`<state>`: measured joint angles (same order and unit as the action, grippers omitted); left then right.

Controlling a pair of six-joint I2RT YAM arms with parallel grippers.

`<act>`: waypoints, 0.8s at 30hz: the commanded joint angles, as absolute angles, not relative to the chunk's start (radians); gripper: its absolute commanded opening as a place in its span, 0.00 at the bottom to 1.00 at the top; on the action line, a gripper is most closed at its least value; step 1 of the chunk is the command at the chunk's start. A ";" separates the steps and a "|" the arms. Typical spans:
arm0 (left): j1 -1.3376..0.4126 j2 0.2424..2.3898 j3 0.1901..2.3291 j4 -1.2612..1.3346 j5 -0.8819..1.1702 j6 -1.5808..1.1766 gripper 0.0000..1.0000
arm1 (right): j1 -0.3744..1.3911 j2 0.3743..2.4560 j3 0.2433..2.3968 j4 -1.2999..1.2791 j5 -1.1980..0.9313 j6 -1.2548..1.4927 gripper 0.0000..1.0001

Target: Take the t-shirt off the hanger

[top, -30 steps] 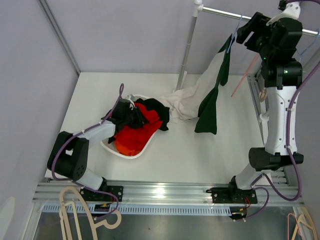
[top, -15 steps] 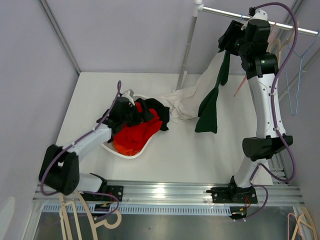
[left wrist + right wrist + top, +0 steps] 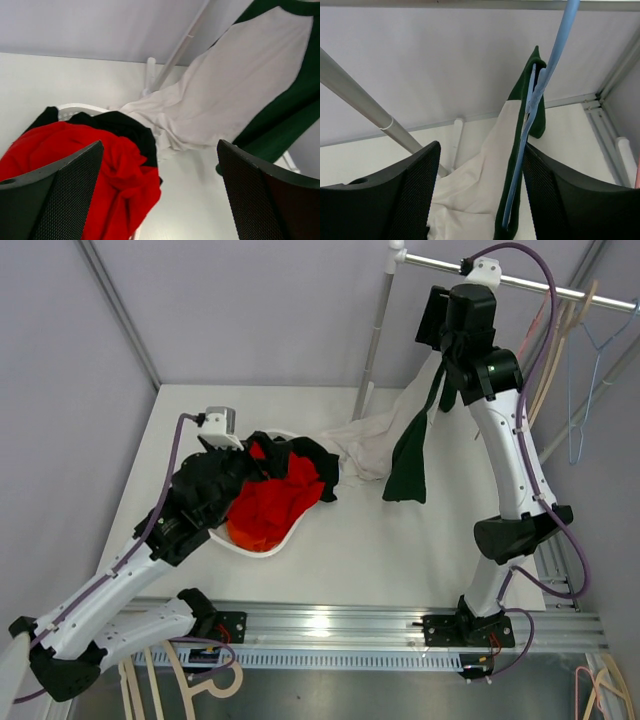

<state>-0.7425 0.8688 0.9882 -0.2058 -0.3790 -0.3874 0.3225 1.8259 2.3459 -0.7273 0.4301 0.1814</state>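
The t-shirt (image 3: 375, 445), white with dark green sleeves, hangs from a blue hanger (image 3: 532, 100) at the rail, and its lower part trails onto the table. My right gripper (image 3: 442, 325) is up at the rail, against the shirt's top. In the right wrist view this gripper (image 3: 482, 200) is open, and the hanger wire and the shirt's green edge (image 3: 512, 210) run down between its jaws, close to the right finger (image 3: 565, 200). My left gripper (image 3: 235, 480) hovers open over the clothes basket with nothing between its jaws (image 3: 160, 200).
A white basket (image 3: 262, 552) holds red (image 3: 270, 505) and black clothing. The slanted rack pole (image 3: 375, 330) stands behind the shirt. Empty hangers (image 3: 580, 370) hang on the rail at far right. Wooden hangers (image 3: 180, 680) lie below the front rail.
My left gripper has opened and drawn back up from the basket's clothes. My right arm has swung left along the rail to the shirt's hanger.
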 commanded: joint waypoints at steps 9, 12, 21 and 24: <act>-0.759 0.876 0.982 -0.241 -0.466 -0.316 1.00 | 0.377 1.835 2.385 -0.643 0.713 0.069 0.68; -0.759 0.871 0.979 -0.241 -0.459 -0.313 0.99 | 0.379 1.838 2.385 -0.627 0.736 0.058 0.68; -0.759 0.868 0.985 -0.253 -0.454 -0.293 0.99 | 0.379 1.896 2.421 -0.609 0.756 0.025 0.49; -0.759 0.854 0.986 -0.262 -0.454 -0.287 1.00 | 0.379 1.910 2.421 -0.600 0.762 0.018 0.19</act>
